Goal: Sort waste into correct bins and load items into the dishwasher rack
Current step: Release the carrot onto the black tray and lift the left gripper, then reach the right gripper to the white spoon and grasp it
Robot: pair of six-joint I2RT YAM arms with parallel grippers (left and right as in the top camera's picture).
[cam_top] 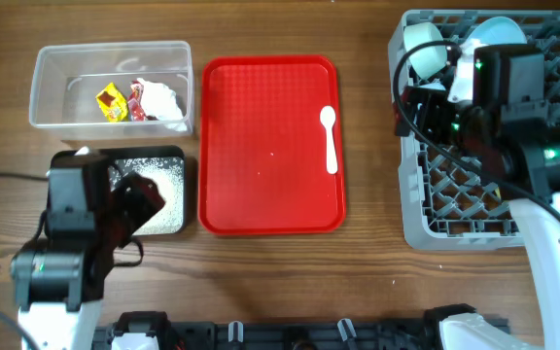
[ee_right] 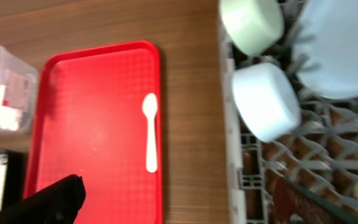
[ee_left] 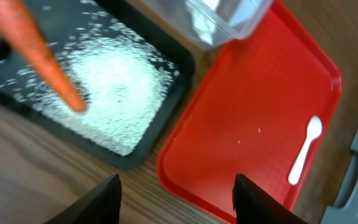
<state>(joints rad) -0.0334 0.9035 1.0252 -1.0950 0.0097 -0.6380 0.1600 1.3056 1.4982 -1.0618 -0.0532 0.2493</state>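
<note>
The flat red tray [cam_top: 270, 199] sits in the middle of the counter [cam_top: 358, 282]. The white spoon [cam_top: 330, 138] lies on it near its right edge.

Just left of the red tray, on the near side, is the black tray [cam_top: 168, 156], with white rice grains [cam_top: 163, 185] spread over it. The orange carrot [ee_left: 42, 56] shows blurred and slanted over it, tip at the rice. The left claw [ee_left: 176, 202] hovers above the black tray, fingers apart with nothing between them.

Left of the red tray on the far side, the clear tub [cam_top: 56, 68] holds the yellow wrapper [cam_top: 112, 102], the red-silver wrapper [cam_top: 136, 100] and the crumpled white paper [cam_top: 163, 100].

Right of the red tray stands the grey rack [cam_top: 426, 224]. It carries a pale cup [ee_right: 252, 23], a second pale cup [ee_right: 266, 102] and a light blue plate [ee_right: 340, 50]. The right claw [ee_right: 179, 186] hangs wide open and empty over the rack's edge nearest the red tray.
</note>
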